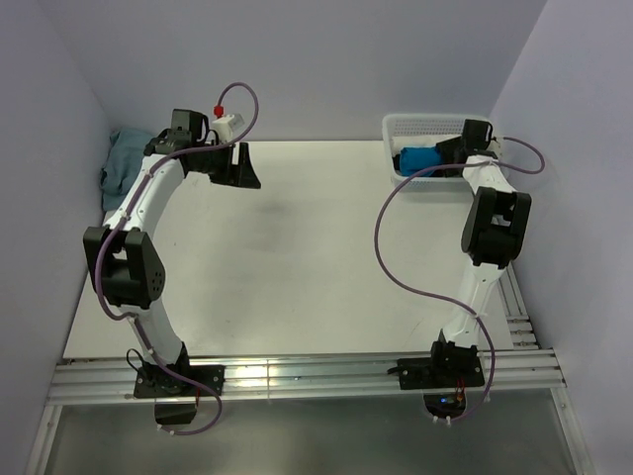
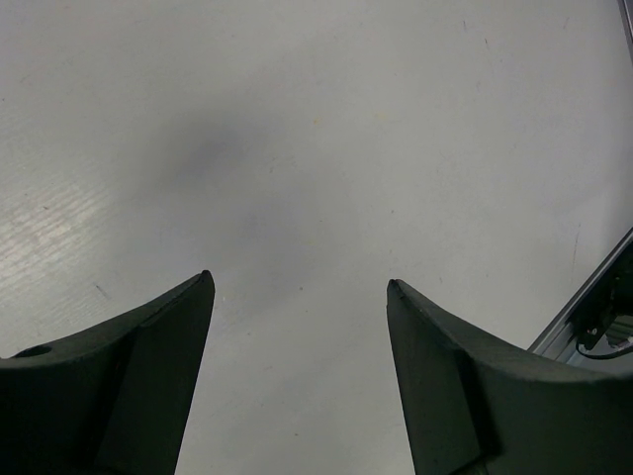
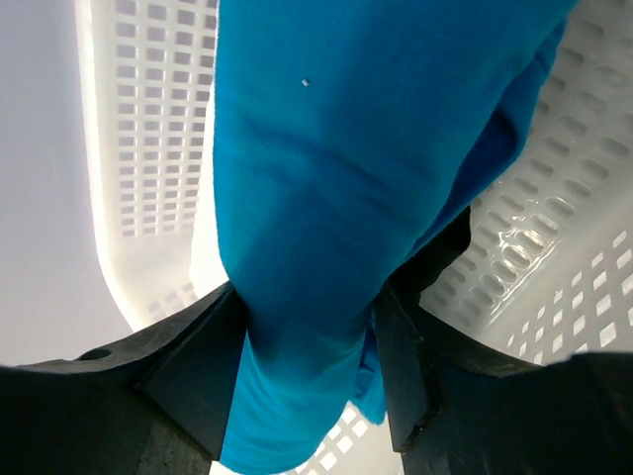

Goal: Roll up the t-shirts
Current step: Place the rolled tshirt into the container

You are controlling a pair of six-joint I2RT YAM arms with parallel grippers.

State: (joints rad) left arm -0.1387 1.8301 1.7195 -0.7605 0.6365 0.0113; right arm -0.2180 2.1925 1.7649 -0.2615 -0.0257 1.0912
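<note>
Right pincer (image 3: 312,297) straddles the rolled t-shirt (image 3: 336,178) in the basket (image 3: 148,129) (clamped or loosened, unclear); best withdraw straight up, sparing the roll. Left pincer (image 2: 299,280) gapes empty.

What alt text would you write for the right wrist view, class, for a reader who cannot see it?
A bright blue t-shirt, bundled into a roll, fills the frame, lying between the two black fingers of the right gripper. Behind it is the white mesh basket. Whether the fingers clamp the cloth is unclear.
</note>
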